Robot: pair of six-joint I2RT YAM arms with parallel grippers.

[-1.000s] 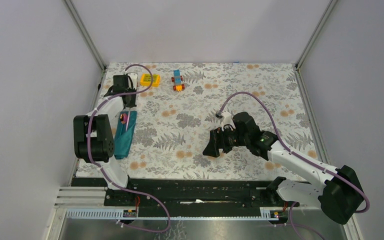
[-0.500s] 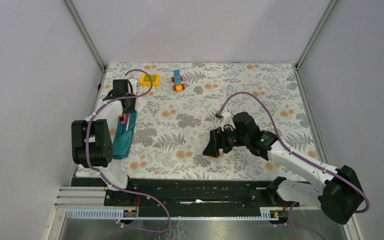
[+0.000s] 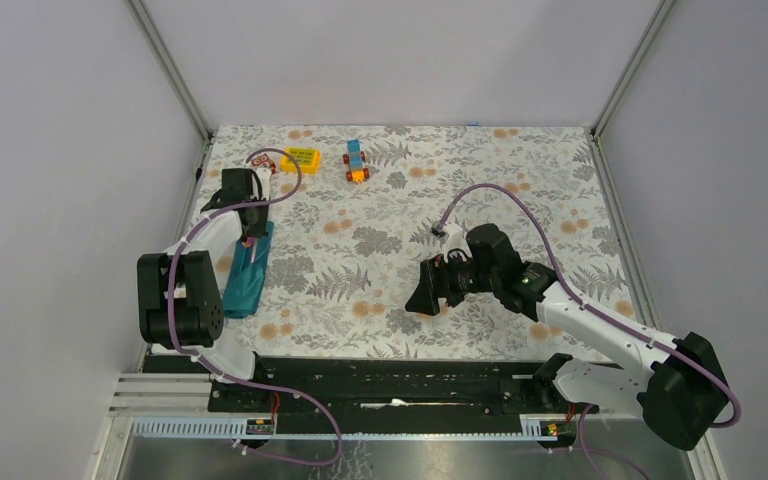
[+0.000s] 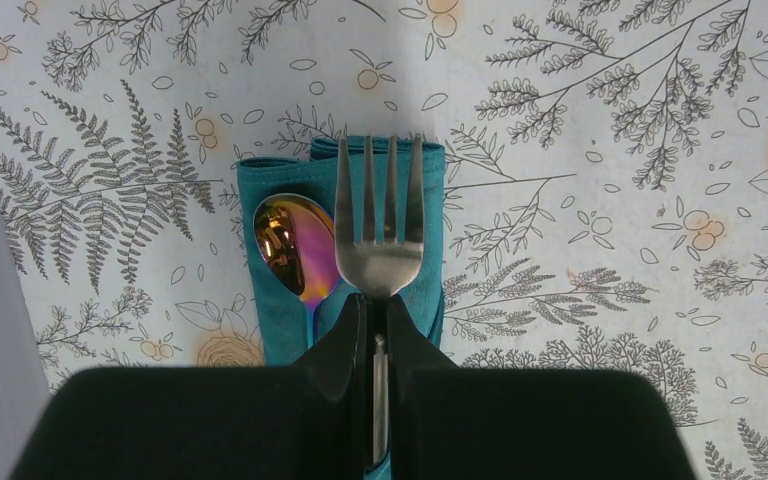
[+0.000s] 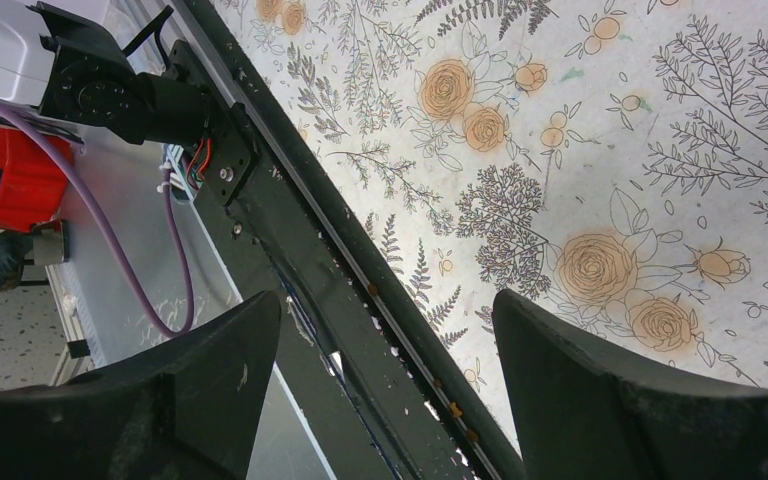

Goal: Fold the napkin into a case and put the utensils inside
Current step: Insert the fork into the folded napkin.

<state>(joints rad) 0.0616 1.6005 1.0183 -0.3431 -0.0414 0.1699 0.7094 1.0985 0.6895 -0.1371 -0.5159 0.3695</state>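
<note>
Pinching the fork (image 4: 380,230) tight, the left gripper (image 4: 376,305) seems mid-insertion over the napkin (image 4: 270,330), spoon (image 4: 288,248) just left of its tips; next, seat it and release

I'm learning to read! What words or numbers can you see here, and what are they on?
None can be read in any view.
The dark teal cloth napkin, the silvery metal fork, the purple-and-gold shiny spoon and the flowery tablecloth show no writing.
The yellow toy block and the blue-and-orange toy block are too small to tell.
</note>
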